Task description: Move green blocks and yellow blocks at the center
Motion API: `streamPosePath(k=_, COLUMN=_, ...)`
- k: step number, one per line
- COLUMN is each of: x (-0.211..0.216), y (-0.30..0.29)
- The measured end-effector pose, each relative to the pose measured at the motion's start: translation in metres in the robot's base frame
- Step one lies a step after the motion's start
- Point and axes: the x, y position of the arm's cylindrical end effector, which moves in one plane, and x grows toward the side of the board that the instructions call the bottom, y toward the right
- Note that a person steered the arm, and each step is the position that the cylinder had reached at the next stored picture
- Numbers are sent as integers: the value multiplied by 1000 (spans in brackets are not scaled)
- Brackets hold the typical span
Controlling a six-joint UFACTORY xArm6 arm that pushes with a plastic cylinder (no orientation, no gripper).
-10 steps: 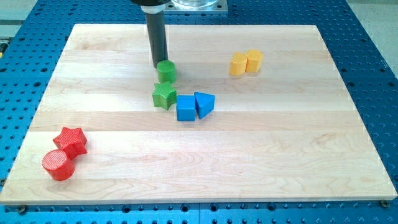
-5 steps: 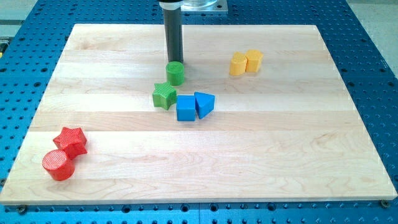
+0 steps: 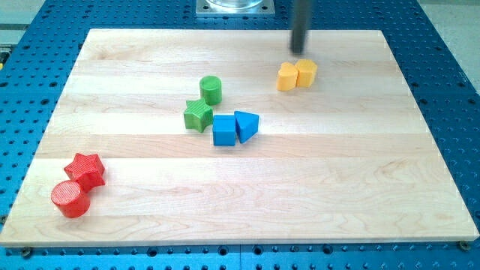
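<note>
At the view's top edge the straight dark rod was cut off by the frame and blurred, so its outline was hard to make out; my tip (image 3: 300, 51) ended just above the two yellow blocks, with a sliver of bare board between, and it held nothing, being a plain rod with no jaws to open or close. Going from the view's left, the red star-shaped block (image 3: 85, 170) and the red cylinder block (image 3: 70, 199) sat touching near the bottom-left corner of the pale wooden board (image 3: 240, 195). Further right, near the middle of the board, the green star-shaped block (image 3: 198, 115) lay just below and to the left of the green cylinder block (image 3: 211, 89), the two close together or barely touching. Beside the green star, the blue cube block (image 3: 223, 130) and the blue wedge-like block (image 3: 247, 124) stood pressed against each other. Toward the upper right, the yellow block with angled faces (image 3: 286, 76) and the squarer yellow block (image 3: 306, 73) touched side by side; their exact shapes were hard to tell. Both green blocks lay well apart from my tip, down and to its left.
</note>
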Motion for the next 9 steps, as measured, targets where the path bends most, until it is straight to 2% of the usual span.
streamPosePath(k=1, x=56, y=22)
streamPosePath(k=2, x=85, y=-37)
streamPosePath(k=3, x=103, y=-66)
streamPosePath(k=4, x=106, y=-83)
streamPosePath(k=6, x=133, y=-67)
streamPosePath(k=7, x=120, y=-50)
streamPosePath(k=8, x=90, y=-72)
streamPosePath(k=9, x=90, y=-97)
